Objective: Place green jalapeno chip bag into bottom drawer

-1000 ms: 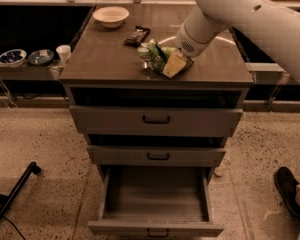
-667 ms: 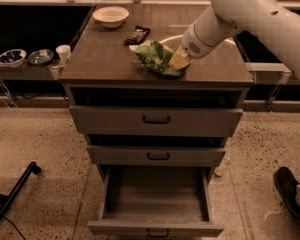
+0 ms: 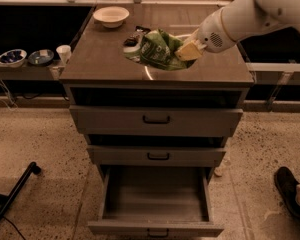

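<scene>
The green jalapeno chip bag [image 3: 157, 50] hangs crumpled just above the brown counter top, held at its right end by my gripper [image 3: 186, 51], which reaches in from the upper right and is shut on it. The bottom drawer [image 3: 155, 228] is pulled wide out below, its grey inside bare, a small dark handle on its front. It lies directly under the front of the cabinet, well below the bag.
A dark snack packet [image 3: 132, 38] lies behind the bag. A white bowl [image 3: 111, 16] stands at the counter's back left. Two shallower drawers [image 3: 156, 120] are shut. Bowls and a cup [image 3: 63, 53] sit on a low shelf at left. A shoe [image 3: 289, 190] is at right.
My gripper has lifted the bag off the counter and carried it slightly up and to the right; the bag now hangs stretched out to the left of the fingers.
</scene>
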Available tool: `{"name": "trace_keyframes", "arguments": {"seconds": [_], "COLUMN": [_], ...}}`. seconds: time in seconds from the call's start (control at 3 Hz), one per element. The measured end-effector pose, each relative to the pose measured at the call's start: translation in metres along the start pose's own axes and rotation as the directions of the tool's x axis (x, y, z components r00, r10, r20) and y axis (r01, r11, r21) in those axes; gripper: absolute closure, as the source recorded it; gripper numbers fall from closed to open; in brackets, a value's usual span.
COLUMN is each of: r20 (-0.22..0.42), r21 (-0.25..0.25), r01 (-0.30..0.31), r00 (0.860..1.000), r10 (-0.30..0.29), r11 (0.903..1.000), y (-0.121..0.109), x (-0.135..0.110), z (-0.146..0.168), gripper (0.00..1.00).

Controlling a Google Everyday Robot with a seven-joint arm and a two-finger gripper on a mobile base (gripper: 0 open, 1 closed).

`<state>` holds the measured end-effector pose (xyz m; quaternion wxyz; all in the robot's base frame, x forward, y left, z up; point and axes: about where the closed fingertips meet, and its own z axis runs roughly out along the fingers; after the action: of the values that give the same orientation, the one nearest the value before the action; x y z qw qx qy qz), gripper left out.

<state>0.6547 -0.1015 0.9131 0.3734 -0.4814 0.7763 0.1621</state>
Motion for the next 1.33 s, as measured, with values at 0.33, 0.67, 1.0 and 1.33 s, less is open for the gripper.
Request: {"name": "trace_keyframes", "arguments": {"seconds": [0.33, 0.67, 1.0, 1.33], "r20": [0.039, -0.008, -0.008, -0.011], "r21": [-0.021, -0.064, -0.064, -0.096], "r01": [0.104, 0.099, 0.099, 0.073], "r00": [0.994, 0.995, 0.995, 0.997], "r10": [-0.103, -0.099, -0.099, -0.075], "r11": [0.9944, 0.9930, 0.9930, 0.9927], "y": [0.055, 0.076, 0.076, 0.089], "x": [-0.012, 0.009, 0.009, 0.043], "z": [-0.042, -0.028, -0.028, 0.004], "gripper": [1.00, 1.00, 1.00, 1.00]}}
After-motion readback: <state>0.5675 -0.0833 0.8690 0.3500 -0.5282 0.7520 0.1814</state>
